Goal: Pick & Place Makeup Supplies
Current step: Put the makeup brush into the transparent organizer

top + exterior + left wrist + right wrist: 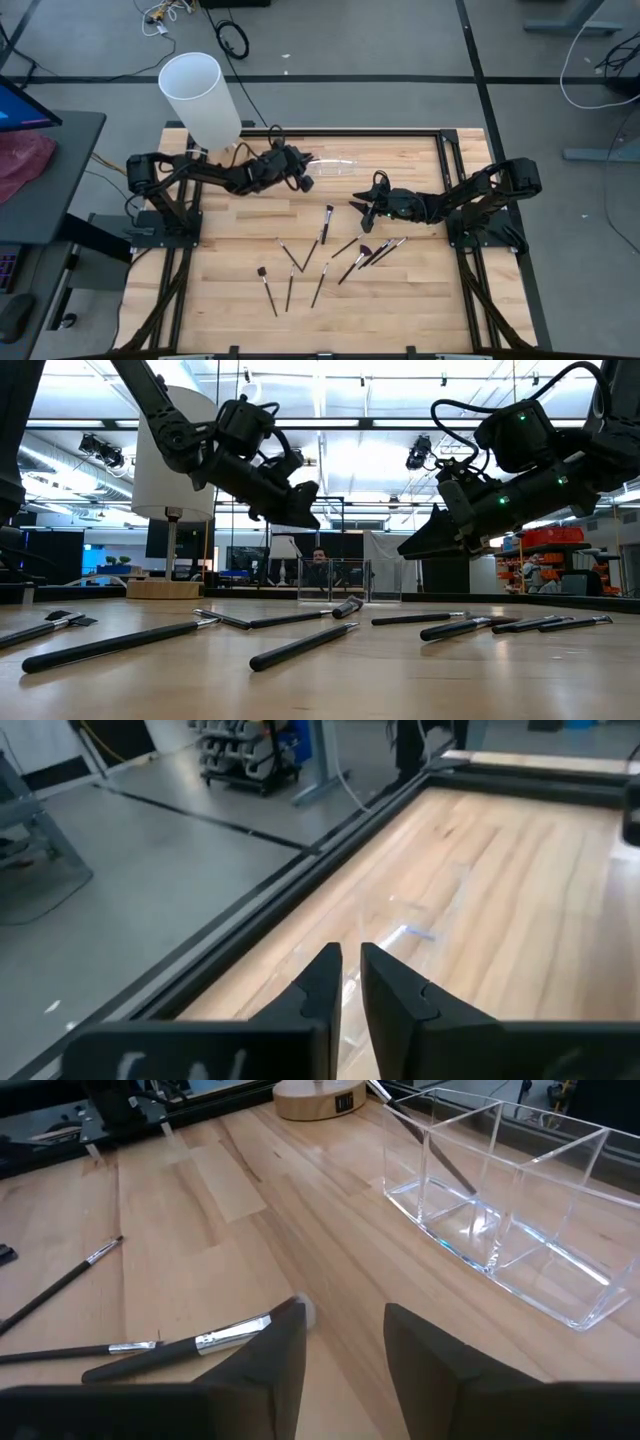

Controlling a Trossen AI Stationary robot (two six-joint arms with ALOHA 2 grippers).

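i start on my left, where the left gripper [300, 178] hangs above the far part of the table [240, 320], right at the clear acrylic organizer [335, 165]; in its wrist view the two fingers [322, 982] stand only a narrow slit apart with nothing between them, so i read it as barely parted and empty, and poorly placed for the next pick. the makeup brushes are not there: they lie scattered on the near half of the wood, well apart from that gripper. going across, a short flat-headed brush [267, 288] lies nearest my left, then a crossing pair [290, 262], then a long brush [326, 224] pointing almost straight away from me up the table, then one more slanted brush [320, 284], and last a tight fan of brushes [375, 252] whose handles run on a diagonal up toward the right arm. the right gripper [368, 212] hovers off the surface just beyond that fan, between it and the organizer, fingers clearly apart and empty. its wrist view shows a silver-ferruled brush [180, 1347] lying almost crosswise in front of the fingers [275, 1350], its bristle end close by one fingertip. so i judge the right arm the nearer one, and the move hinges on this: the brush sits toward me from the gripper, long axis nearly crosswise to the fingers' reach, so i expect to swing the wrist before dropping on the handle. one brush handle [440, 1165] seems to lean inside the organizer's first compartment, though i cannot be sure.
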